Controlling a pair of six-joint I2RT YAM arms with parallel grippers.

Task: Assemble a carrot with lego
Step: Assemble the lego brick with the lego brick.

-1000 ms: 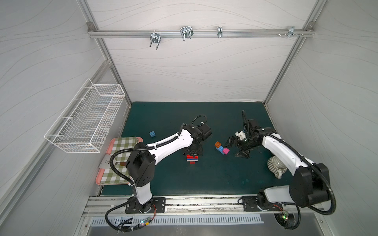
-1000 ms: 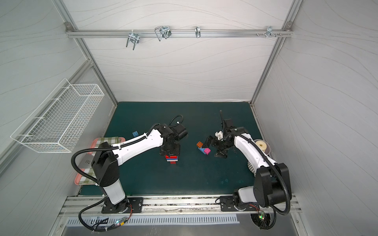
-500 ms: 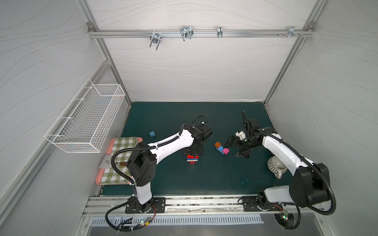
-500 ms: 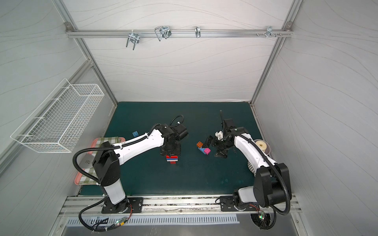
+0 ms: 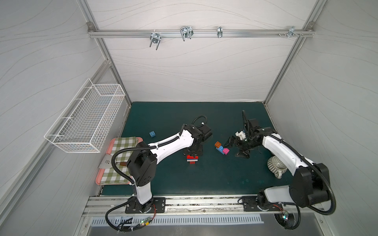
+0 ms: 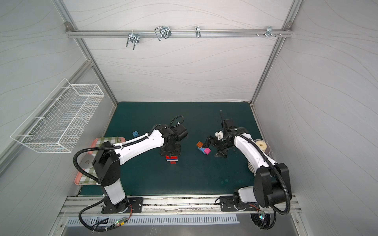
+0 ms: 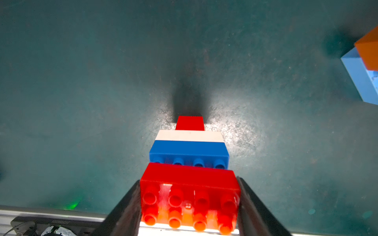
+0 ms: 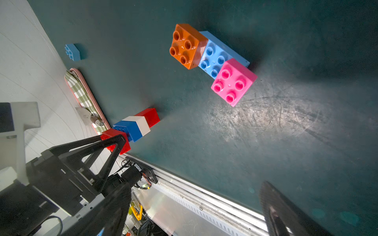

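Orange brick [image 8: 185, 46] and pink brick [image 8: 233, 81] atop light blue brick [image 8: 216, 58], red brick [image 8: 136, 126] in left hand [image 8: 115, 142]

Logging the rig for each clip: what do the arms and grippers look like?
The left arm and right arm have white link shells, black joints and black corrugated cable conduits. The left gripper and right gripper are black, with triangular open-frame fingers.

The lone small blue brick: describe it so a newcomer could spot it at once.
On the dark green mat, find the pink tray with the green-checked cloth. Just beyond the tray's far corner lies a small square blue plastic brick with four studs. It lies alone, bare-topped; the longer light blue brick farther right carries other bricks.
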